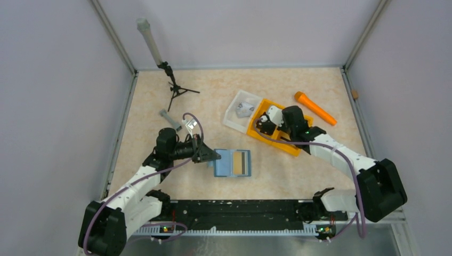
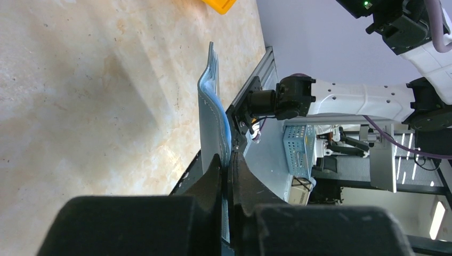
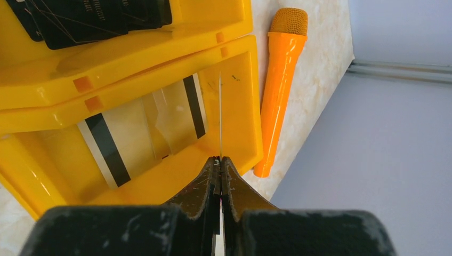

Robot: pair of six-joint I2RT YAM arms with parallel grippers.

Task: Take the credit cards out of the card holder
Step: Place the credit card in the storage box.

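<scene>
The teal-blue card holder (image 1: 226, 163) is held open above the table, with a tan rectangle (image 1: 241, 162) on its inner right half. My left gripper (image 1: 211, 156) is shut on its left edge. In the left wrist view the holder (image 2: 212, 120) stands edge-on between the closed fingers of that gripper (image 2: 228, 162). My right gripper (image 1: 265, 126) is over the orange bin (image 1: 290, 146), shut on a thin card seen edge-on (image 3: 220, 114) in front of its tips (image 3: 220, 160). Two striped cards (image 3: 109, 146) lie in the compartment below it, and black cards (image 3: 90, 18) lie in the neighbouring one.
A white tray (image 1: 233, 109) touches the orange bin's left side. An orange microphone-shaped object (image 1: 314, 108) lies right of the bin and also shows in the right wrist view (image 3: 280, 85). A small black tripod (image 1: 176, 89) and a grey part (image 1: 169, 118) stand at the back left.
</scene>
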